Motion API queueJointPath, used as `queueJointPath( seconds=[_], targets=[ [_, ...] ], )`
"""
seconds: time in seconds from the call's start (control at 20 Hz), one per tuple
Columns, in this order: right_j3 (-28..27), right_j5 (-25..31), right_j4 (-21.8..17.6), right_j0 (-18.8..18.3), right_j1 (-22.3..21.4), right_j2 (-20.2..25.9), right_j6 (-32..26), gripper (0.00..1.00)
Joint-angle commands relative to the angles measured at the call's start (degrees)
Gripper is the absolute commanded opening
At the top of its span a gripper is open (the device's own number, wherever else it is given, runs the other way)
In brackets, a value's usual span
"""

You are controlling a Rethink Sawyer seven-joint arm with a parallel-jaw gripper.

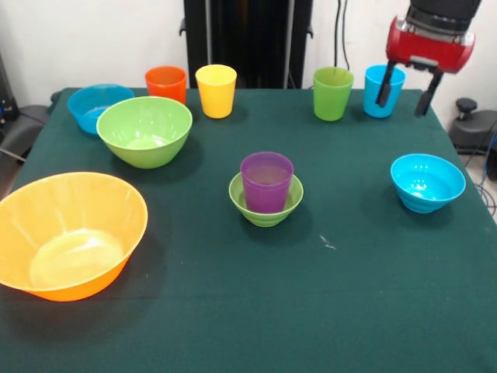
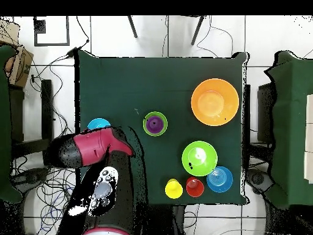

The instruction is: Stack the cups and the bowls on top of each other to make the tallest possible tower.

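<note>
My gripper (image 1: 404,95) hangs open and empty over the table's far right corner. Its left finger (image 1: 383,87) is in front of the light blue cup (image 1: 386,101). The green cup (image 1: 333,93) stands just left of that cup. The purple cup (image 1: 266,181) stands inside the small green bowl (image 1: 265,216) at mid-table, and also shows in the overhead view (image 2: 155,124). The small blue bowl (image 1: 427,183) sits alone on the right. The yellow cup (image 1: 216,90) and orange cup (image 1: 166,83) stand at the far edge. In the overhead view the arm hides the green and light blue cups.
The medium green bowl (image 1: 144,130) and medium blue bowl (image 1: 97,106) sit at the far left. The very large orange bowl (image 1: 70,233) sits at the near left. The dark green tablecloth (image 1: 256,311) covers the table. Cables lie on the floor around it.
</note>
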Motion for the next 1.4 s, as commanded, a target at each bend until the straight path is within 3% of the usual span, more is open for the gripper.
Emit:
queueJointPath(
  seconds=[0.05,0.45,0.85,1.4],
  targets=[
    [-5.26,-7.79,1.29,0.68,9.34,-0.06,10.24,1.00],
    [-4.43,-11.64,2.60,1.66,11.71,-1.34,10.02,1.00],
    [-4.75,-6.24,7.29,6.13,9.71,-3.08,11.84,1.00],
    [-8.75,-7.50,12.25,10.37,15.11,-6.99,11.74,1.00]
  ],
)
